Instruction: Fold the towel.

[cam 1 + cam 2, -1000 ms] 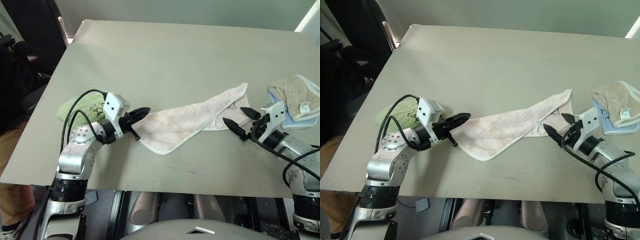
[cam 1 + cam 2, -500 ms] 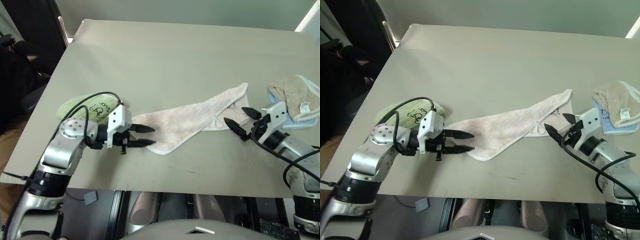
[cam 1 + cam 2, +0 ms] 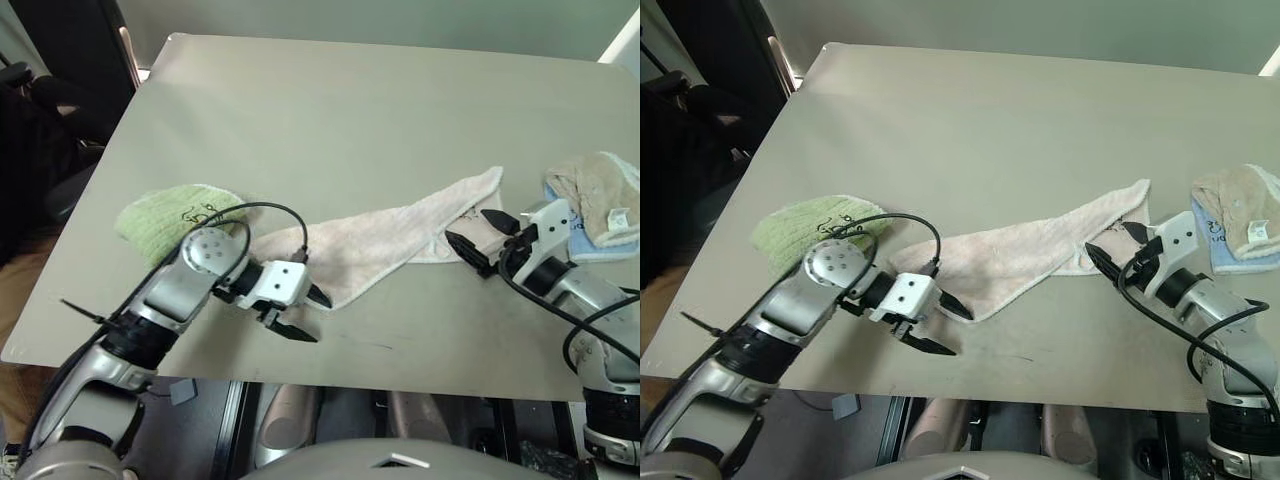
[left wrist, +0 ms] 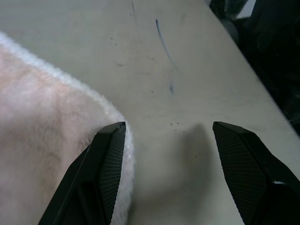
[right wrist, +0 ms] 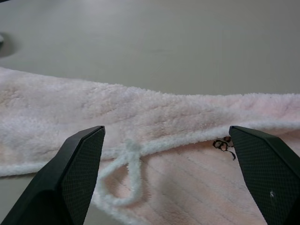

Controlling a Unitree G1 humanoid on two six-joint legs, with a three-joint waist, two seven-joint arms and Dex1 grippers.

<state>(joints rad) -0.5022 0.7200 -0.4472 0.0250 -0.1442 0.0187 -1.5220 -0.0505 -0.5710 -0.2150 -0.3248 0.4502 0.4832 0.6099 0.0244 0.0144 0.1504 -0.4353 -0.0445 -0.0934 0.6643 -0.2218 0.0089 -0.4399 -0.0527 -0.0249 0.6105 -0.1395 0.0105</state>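
The left claw (image 3: 303, 316) is hanging with its two black fingers spread apart and gripping nothing, at the near corner of the towel (image 3: 380, 245); in the left wrist view one finger (image 4: 101, 173) is lying against the towel's fluffy edge while the other is standing over bare desk (image 3: 330, 120). The left arm is bending across in front of the robot, its claw angling down and to the right. The right claw (image 3: 480, 240) is holding wide open and empty, pointing nearly level at the towel's far end, with a white loop (image 5: 123, 173) and a small dark mark (image 5: 223, 145) lying between its fingers. The towel, pale pink terry, is stretching in a long diagonal band across the smooth grey-beige desk. A light green towel (image 3: 165, 210) is lying crumpled by the left arm, and a beige towel (image 3: 605, 195) is sitting on something blue at the right edge.
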